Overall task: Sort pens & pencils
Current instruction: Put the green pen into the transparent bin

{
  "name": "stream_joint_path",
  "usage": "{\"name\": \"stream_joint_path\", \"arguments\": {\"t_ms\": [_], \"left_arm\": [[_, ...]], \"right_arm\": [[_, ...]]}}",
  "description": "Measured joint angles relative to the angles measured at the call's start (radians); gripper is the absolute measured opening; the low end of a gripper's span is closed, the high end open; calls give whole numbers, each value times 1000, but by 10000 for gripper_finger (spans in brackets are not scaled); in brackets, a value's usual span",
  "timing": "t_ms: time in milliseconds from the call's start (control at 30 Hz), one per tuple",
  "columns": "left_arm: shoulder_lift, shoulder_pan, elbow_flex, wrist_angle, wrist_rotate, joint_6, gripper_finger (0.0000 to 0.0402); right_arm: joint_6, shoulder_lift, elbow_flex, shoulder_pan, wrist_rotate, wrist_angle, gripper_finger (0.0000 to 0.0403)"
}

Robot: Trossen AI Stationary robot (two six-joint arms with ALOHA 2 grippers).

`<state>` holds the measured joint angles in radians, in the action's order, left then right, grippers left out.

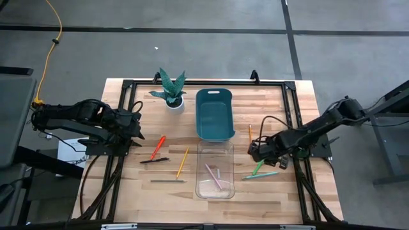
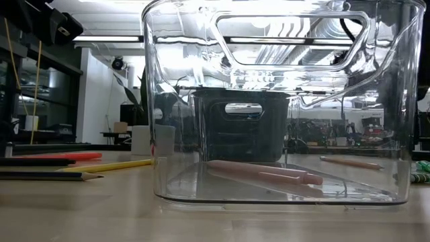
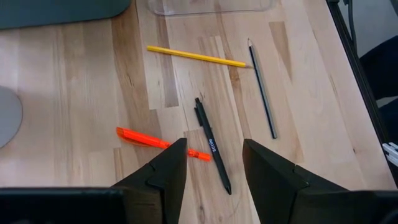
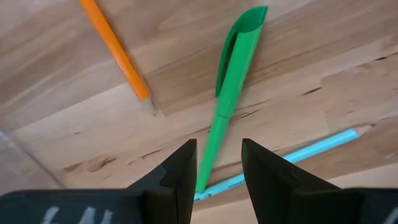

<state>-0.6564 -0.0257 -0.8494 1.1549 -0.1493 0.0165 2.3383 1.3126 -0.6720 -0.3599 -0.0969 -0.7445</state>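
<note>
Spanning most of the floor space, the wooden table (image 1: 128,191) carries a teal bin (image 1: 214,115) at its far middle and, just nearer, a clear bin (image 1: 215,169) holding one pink pen (image 1: 214,174) that lies slanted on its floor. A small potted plant (image 1: 170,91) stands left of the teal bin.

Over the table's left side the left gripper (image 1: 138,133) hangs with fingers partly open and nothing between them; in its wrist view the black pen (image 3: 211,144) and red pen (image 3: 163,144) lie just ahead. Across the table, the right gripper (image 1: 258,152) sits low over the green pen (image 4: 231,81), fingers parted and straddling its near end without a grip.

Left of the clear bin, the red pen runs diagonally toward the far right, the black pen lies nearly crosswise below it, the yellow pencil (image 1: 183,161) slants toward the far right, and the grey pencil (image 1: 167,181) lies crosswise nearest the front edge. On the right, an orange pencil (image 1: 250,133) points straight away, the green pen slants toward the far right, and a light-blue pencil (image 1: 261,175) crosses just under its lower tip.
</note>
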Motion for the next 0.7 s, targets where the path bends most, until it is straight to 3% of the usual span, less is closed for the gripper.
{"name": "stream_joint_path", "arguments": {"t_ms": [300,700], "left_arm": [[0,0,0,1,0,5,145],[0,0,0,39,0,24,145]], "right_arm": [[1,86,0,2,-20,56,119],[2,103,0,2,-36,43,119]]}}
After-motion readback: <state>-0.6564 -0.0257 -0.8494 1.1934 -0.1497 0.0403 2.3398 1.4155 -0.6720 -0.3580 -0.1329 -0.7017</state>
